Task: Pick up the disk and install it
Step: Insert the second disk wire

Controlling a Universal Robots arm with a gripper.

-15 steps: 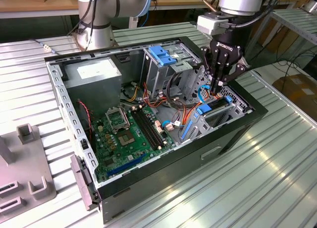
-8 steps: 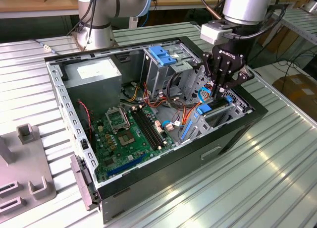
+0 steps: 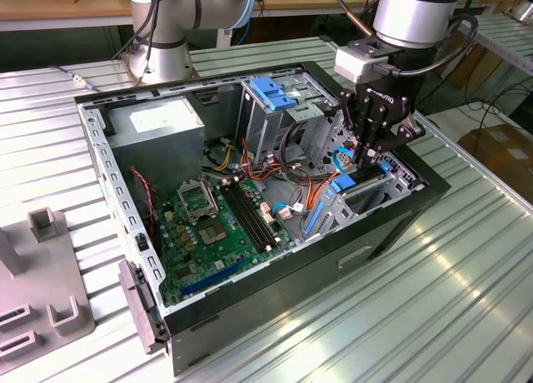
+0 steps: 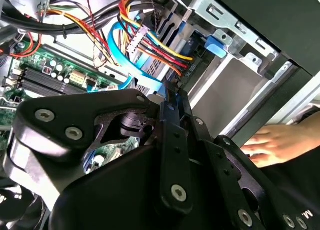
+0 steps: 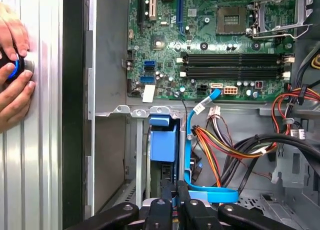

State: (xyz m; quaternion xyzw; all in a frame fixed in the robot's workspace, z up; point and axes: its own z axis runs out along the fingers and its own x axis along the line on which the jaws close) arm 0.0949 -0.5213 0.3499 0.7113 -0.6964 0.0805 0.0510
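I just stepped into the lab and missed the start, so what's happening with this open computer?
A robot arm has its gripper lowered into the open computer case, at the drive bay by the case's edge on the exterior view's right. Its fingers sit closed at a blue-railed carrier there, apparently the disk, amid blue and coloured cables. A person's hands rest on a blue-lit button outside the case.

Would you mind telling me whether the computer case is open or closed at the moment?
Open. The computer case has no side panel on, so the motherboard, the cables and the drive cage lie exposed, with the gripper reaching inside.
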